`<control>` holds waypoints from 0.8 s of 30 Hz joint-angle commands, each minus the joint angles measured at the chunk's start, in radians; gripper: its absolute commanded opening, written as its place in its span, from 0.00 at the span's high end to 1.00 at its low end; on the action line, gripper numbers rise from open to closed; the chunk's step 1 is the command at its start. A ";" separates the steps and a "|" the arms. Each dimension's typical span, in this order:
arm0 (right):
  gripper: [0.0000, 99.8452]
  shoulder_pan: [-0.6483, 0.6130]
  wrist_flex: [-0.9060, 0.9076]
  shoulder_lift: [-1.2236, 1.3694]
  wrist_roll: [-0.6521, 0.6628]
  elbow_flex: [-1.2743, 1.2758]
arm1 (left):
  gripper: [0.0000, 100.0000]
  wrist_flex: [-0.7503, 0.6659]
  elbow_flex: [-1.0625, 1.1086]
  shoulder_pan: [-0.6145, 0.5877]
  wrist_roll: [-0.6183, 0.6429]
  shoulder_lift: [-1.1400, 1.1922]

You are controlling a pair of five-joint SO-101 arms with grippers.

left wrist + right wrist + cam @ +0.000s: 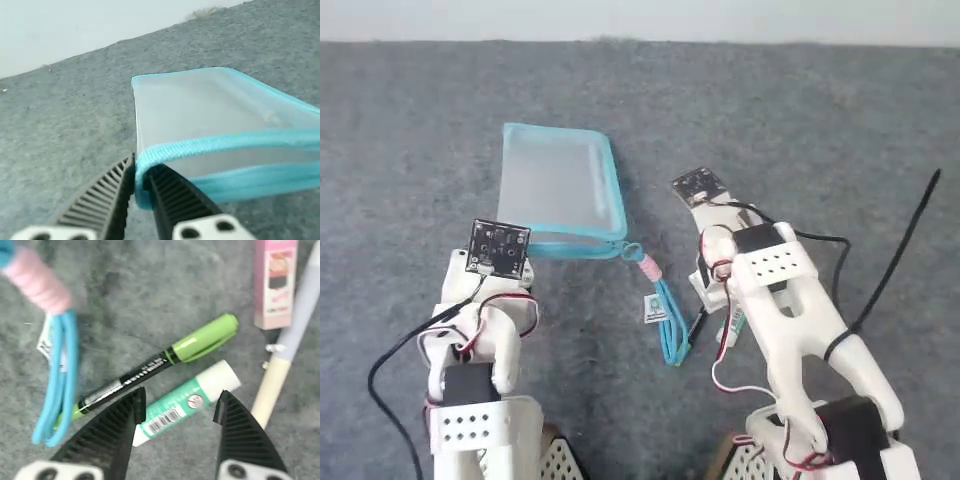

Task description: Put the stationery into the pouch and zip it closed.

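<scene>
1. Far end of the pouch point(210, 125) cut off by frame edge; near corner hidden inside left gripper point(140, 167).
2. Pink box point(275, 282) and pen point(285, 350) cut off by frame edge.
3. Zip pull point(40, 282) blurred.
4. Glue stick point(185, 402): one end hidden behind right gripper point(181, 392) finger.

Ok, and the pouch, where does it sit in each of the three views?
High view: the pouch has its near edge held up off the grey mat, left of centre.
Left wrist view: the pouch spans the middle, its corner pinched in the left gripper.
Right wrist view: its blue cord and pink bead lie beside the green marker.
Shared landmark: the blue cord, trailing from the pouch's corner in the high view.
</scene>
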 commanded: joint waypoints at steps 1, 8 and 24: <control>0.77 0.068 0.004 -0.004 -0.011 -0.081 | 0.99 0.012 -0.074 -0.006 -0.031 -0.005; 0.77 0.128 0.053 -0.001 -0.009 -0.127 | 0.99 0.012 -0.073 -0.006 -0.031 -0.005; 0.77 0.263 0.193 0.263 0.334 -0.404 | 0.99 0.015 -0.036 -0.006 -0.029 -0.005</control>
